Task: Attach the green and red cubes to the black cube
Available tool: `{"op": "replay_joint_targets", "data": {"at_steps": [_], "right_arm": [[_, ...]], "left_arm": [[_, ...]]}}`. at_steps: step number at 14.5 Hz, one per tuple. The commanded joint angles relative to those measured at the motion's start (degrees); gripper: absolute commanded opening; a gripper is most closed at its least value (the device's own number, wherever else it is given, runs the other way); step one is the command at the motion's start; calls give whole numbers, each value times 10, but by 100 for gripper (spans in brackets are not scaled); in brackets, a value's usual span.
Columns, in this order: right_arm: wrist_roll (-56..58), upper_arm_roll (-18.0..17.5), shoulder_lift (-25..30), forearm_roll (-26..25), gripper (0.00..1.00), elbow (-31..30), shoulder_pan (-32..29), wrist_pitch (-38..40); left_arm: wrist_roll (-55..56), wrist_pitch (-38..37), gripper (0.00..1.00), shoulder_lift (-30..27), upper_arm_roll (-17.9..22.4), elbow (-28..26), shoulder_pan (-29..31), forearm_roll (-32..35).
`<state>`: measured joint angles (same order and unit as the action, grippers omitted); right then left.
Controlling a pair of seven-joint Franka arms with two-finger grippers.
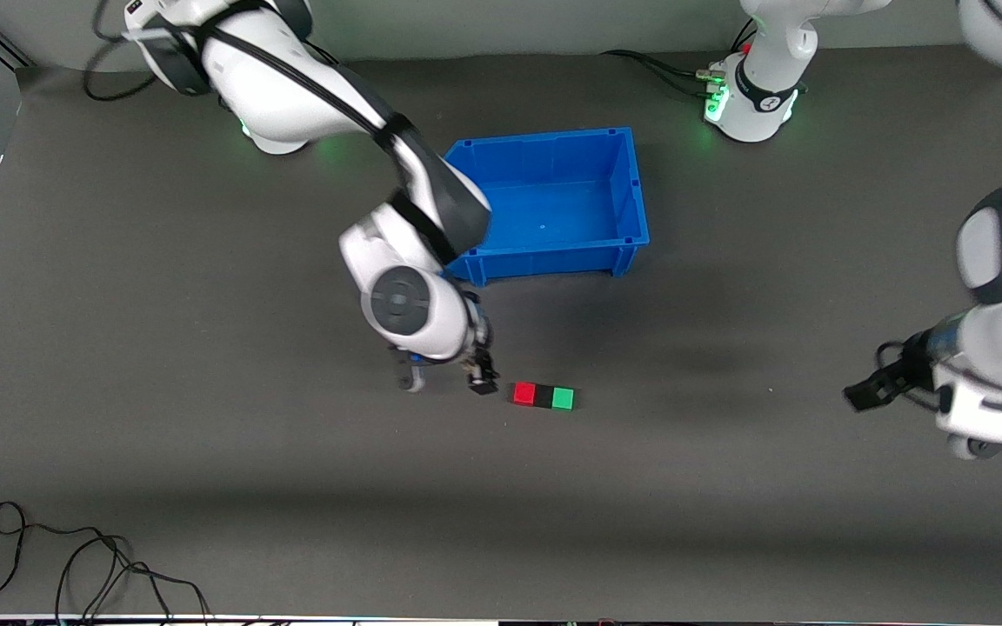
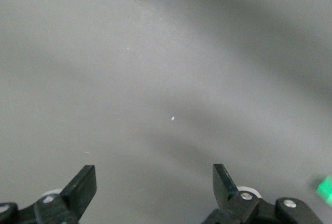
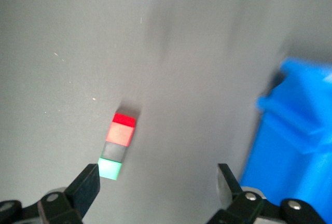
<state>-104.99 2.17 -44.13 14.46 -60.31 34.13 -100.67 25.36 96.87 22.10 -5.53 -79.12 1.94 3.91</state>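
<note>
With the red cube [image 1: 524, 393], black cube [image 1: 543, 396] and green cube [image 1: 563, 398] touching in 1 row nearer the camera than the blue bin [image 1: 631, 187], the right gripper [image 1: 447, 381], fingers spread and empty beside the red end, should draw away toward its own arm's side without nudging the row, while the left gripper [image 1: 859, 396], also spread, moves over the table's left-arm end.

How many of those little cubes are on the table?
3, touching in one row nearer the front camera than the blue plastic bin: small red cube toward the right arm's end, matte black cube in the middle, small green cube toward the left arm's end.

Only the blue bin [image 1: 553, 204] and the right gripper [image 1: 449, 381] crowd the cube row [image 1: 543, 396]; bare bench [image 1: 727, 504] elsewhere.
</note>
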Motion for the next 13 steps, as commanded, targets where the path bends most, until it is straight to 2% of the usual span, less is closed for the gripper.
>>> {"op": "replay_joint_targets", "data": {"at_steps": [1, 3, 6, 8, 11, 13], "right_arm": [[114, -2, 82, 6, 100, -20, -50, 111], [215, 0, 133, 40, 100, -19, -107, 189], [366, 6, 202, 34, 100, -20, -179, 287], [467, 7, 234, 29, 100, -21, -234, 336], [603, 7, 261, -19, 100, -24, -286, 383], [702, 18, 266, -72, 100, -28, -291, 389]], "left_arm": [[-122, -12, 100, -57, -4, -26, 0, 1], [-141, -22, 100, -88, -4, -38, 1, -1], [-145, 22, 100, -160, -5, -123, 0, -18], [-187, 32, 100, -183, -2, -151, 2, -33], [-212, 25, 100, -186, -1, -147, 10, -32], [-222, 24, 98, -192, -1, -147, 11, -32]]}}
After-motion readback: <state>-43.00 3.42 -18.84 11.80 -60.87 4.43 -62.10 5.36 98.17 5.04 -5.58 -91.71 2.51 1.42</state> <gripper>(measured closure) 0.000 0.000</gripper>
